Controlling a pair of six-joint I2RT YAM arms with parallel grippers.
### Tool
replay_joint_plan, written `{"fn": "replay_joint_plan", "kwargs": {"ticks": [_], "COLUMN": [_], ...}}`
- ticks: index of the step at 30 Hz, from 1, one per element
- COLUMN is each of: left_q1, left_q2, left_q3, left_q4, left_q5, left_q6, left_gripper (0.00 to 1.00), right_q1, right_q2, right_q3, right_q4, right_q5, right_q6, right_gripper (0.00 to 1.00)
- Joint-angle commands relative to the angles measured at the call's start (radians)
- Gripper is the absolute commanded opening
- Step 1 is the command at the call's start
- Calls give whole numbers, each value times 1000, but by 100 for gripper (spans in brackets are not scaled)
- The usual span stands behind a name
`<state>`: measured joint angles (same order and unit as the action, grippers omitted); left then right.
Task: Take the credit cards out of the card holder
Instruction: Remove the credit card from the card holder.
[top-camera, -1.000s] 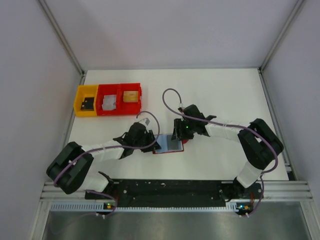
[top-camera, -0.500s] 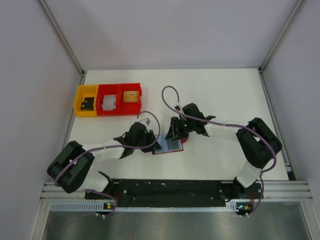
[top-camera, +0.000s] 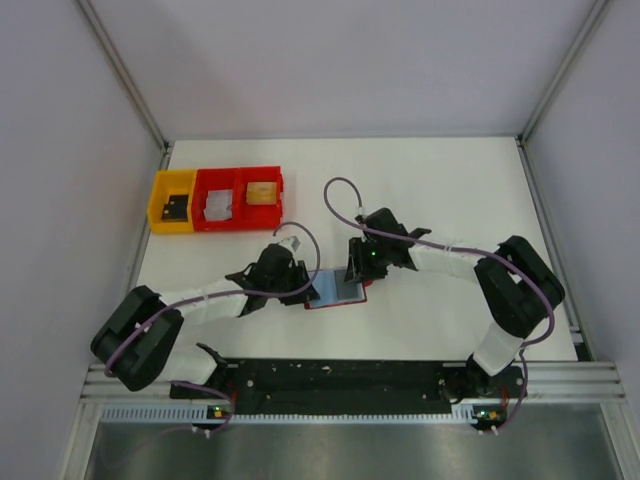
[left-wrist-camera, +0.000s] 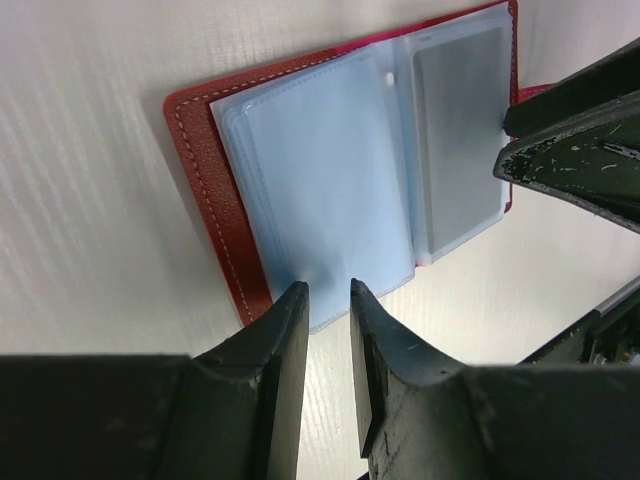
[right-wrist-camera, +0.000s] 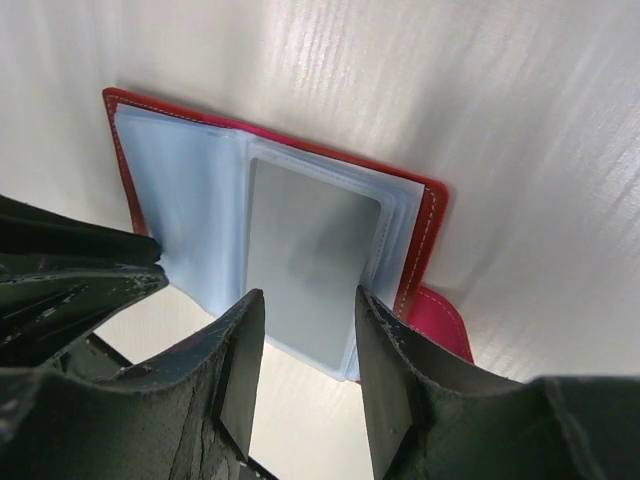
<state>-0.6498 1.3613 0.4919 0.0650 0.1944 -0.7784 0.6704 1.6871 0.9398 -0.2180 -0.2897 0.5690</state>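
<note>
At the table's near edge, two arms bolted to a black mounting rail (top-camera: 340, 375) bend inward over the card holder (top-camera: 338, 291). The red wallet lies open and flat on the white table (top-camera: 450, 190), between the two wrists and a little left of centre.

The left gripper (top-camera: 303, 290) works the holder's left side. Its wrist camera shows the jaws only a narrow slit apart. The fingertips (left-wrist-camera: 288, 320) are set at the near edge of the stacked grey-blue pocket sleeves (left-wrist-camera: 320, 180), and a corner of sleeve lies in the gap. Whether that pincer is actually pinching the sleeve cannot be told.

The right gripper (top-camera: 356, 272) meets the holder's right side with its jaws drawn closer together. One finger stands on either side of a silvery grey credit card (right-wrist-camera: 310, 250), which sits inside a clear pocket on the holder's right-hand half. A pinkish-red tab (right-wrist-camera: 440, 320) pokes out from under the holder's right edge.

Farther back, well apart from the wallet, three bins stand in a row near the table's far left corner. A yellow bin (top-camera: 156, 205) holds a dark object. The red bin beside it (top-camera: 200, 205) holds something pale grey, and the second red bin (top-camera: 277, 190) holds a tan piece.

Purple cables (top-camera: 335, 190) loop off both wrists. Pale grey walls (top-camera: 350, 60) and slanting metal frame posts (top-camera: 120, 70) close in the scene.
</note>
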Motion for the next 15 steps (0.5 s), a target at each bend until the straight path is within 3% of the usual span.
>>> {"fn": "replay_joint_plan", "kwargs": {"ticks": [1,15], "left_q1": [-4,-11], "left_q2": [-28,33], "left_q3": [34,73], "left_q4": [-132,-185], "left_q5": [-58,-52], "left_q6": [60,94], "left_gripper": [29,29], "right_q1": [11,21], "right_q2": [-43,-15], "right_q3": [50,73], "right_q4": [-69,-72], "right_q5": [78,49], "right_q6": [-35,-41], "right_gripper": [41,41]}}
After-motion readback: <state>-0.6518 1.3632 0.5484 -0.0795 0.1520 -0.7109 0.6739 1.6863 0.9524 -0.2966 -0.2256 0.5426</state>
